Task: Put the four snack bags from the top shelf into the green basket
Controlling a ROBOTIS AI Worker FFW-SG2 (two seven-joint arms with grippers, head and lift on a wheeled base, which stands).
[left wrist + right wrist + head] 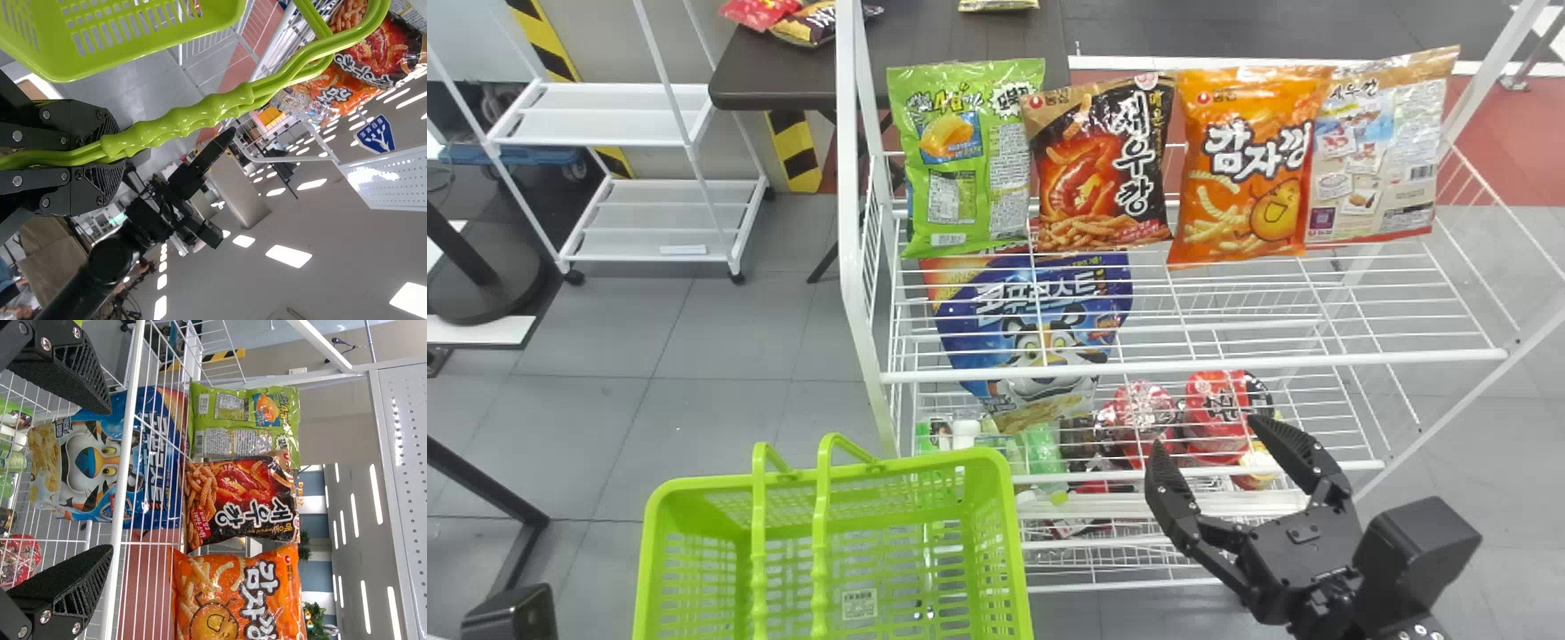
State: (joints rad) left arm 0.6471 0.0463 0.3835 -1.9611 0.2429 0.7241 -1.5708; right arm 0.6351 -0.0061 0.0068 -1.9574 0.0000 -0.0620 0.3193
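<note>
the left gripper (113, 150) has its jaws closed on the lime-green plastic basket (951, 462), before the white wire rack (1192, 366); right gripper (1218, 443), jaws spread, also before the rack, apart from the basket. four glossy plastic snack bags (1103, 169) are behind the rack's top front edge.

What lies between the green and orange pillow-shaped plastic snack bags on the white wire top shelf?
A black-and-red, pillow-shaped plastic snack bag, upright, in the head view.
</note>
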